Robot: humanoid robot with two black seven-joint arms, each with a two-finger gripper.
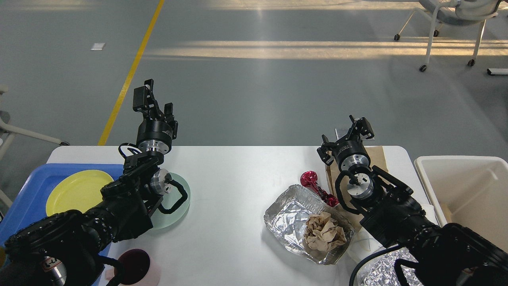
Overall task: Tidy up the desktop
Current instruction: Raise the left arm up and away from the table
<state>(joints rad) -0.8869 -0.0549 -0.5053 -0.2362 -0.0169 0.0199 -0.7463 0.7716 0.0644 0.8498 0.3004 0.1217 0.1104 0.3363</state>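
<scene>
The white desktop (234, 186) fills the lower half of the head view. On its right part a crumpled foil tray (287, 216) holds a wad of brown paper (323, 232), with a red wrapper (313, 182) beside it. A pale green plate (178, 206) lies on the left part. My left gripper (155, 104) is raised over the table's far edge, open and holding nothing. My right gripper (359, 126) hovers over the far right edge above a brown paper bag (379, 155); its fingers look apart and hold nothing.
A blue tray (27, 194) at the left edge carries a yellow plate (77, 190). A pink cup (137, 266) with a dark inside stands at the front left. An off-white bin (468, 190) sits to the right of the table. More foil (379, 272) lies front right.
</scene>
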